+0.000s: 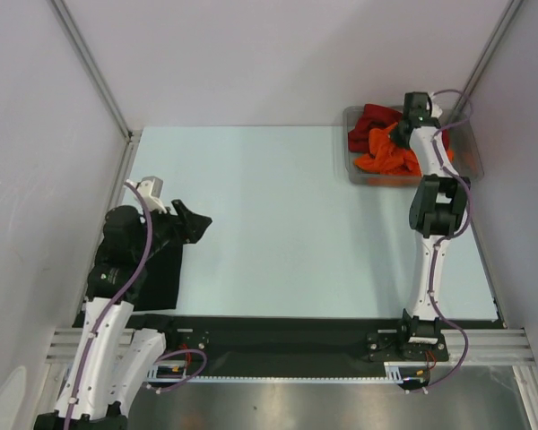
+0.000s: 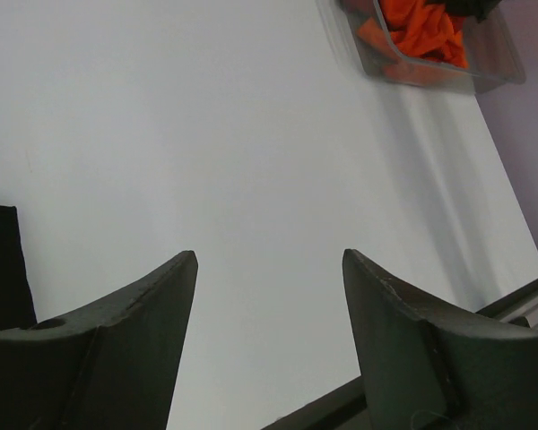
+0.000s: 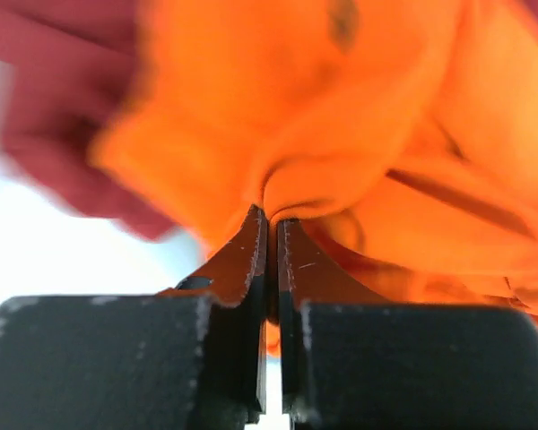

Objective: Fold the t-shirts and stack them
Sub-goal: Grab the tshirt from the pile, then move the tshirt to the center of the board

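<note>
The right fingers (image 3: 251, 260) are clamping tight on a bunched fold of the orange t-shirt (image 3: 359, 134), with the cloth puckering right at their tips. Seen from above, the right arm is stretching out to the far right corner of the counter (image 1: 287, 215), where the clear grey plastic tray (image 1: 473, 148) is sitting. The orange t-shirt is lying crumpled inside the tray toward its near side. It is touching the dark red t-shirt (image 1: 369, 121), which is lying heaped in the tray's far left part. Both shirts are sitting unfolded in the tray, and the wrist is hanging directly over them. On the other side, the left fingers (image 2: 143, 313) are standing wide apart with nothing between them, hovering over bare counter near its left edge and pointing toward the middle. The black t-shirt (image 1: 166, 273) is lying flat on the counter at the near left corner, well apart from the tray. It is showing a straight right edge, and the left arm above is hiding much of it.
</note>
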Robot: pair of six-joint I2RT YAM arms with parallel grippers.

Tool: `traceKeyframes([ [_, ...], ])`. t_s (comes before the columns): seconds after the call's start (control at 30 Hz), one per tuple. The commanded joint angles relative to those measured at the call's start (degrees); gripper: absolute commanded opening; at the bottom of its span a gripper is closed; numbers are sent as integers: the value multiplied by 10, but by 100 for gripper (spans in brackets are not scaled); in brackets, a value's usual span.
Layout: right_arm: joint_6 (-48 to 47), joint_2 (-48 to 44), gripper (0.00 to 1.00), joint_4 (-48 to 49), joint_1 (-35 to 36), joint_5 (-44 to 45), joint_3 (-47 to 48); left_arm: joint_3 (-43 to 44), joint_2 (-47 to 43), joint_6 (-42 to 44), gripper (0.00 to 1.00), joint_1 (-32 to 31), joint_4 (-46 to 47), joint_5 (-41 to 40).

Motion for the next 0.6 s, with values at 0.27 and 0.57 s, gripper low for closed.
traceKeyframes([
  [0.27,-21,-252,0,117,13,-19,127,99,-9,-92,76,-2,-120,34],
  [0.57,-12,-453,0,145,112,-75,101,124,-54,-134,86,-2,-171,78],
])
